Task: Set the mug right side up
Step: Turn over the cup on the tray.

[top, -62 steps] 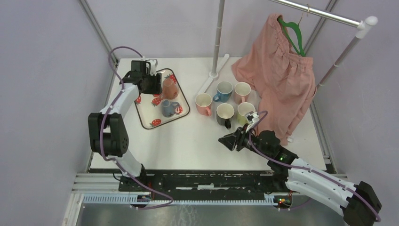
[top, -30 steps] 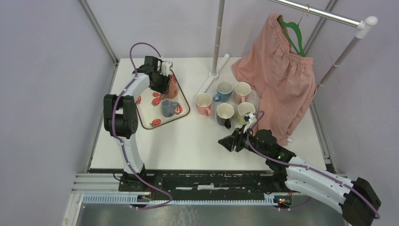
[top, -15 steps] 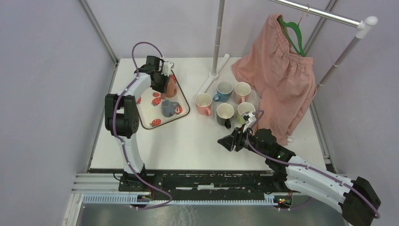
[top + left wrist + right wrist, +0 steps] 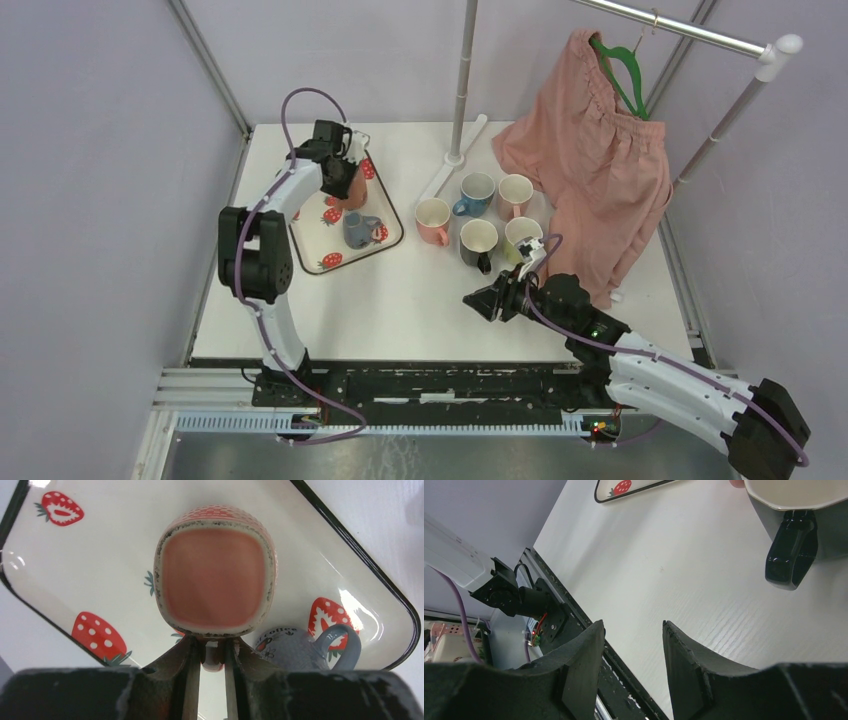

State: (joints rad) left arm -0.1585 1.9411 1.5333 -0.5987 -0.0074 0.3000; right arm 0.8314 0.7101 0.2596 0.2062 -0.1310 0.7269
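Nearest, the right gripper (image 4: 474, 299) hovers low over the table (image 4: 400, 300), its fingers apart and nothing between them. Just beyond it stands a black mug (image 4: 809, 505), upright, handle toward the gripper, one of five upright mugs clustered mid-table. To the left sits a strawberry tray (image 4: 75, 570), with a grey mug (image 4: 300, 645) lying on its side in it. Over the tray's far end, the left gripper (image 4: 212, 642) is clamped on the handle of the pink mug (image 4: 215, 577), whose rough-rimmed base faces the wrist camera; I cannot tell whether it touches the tray. Farthest back, pink cloth (image 4: 590, 150) hangs from a rack (image 4: 680, 30).
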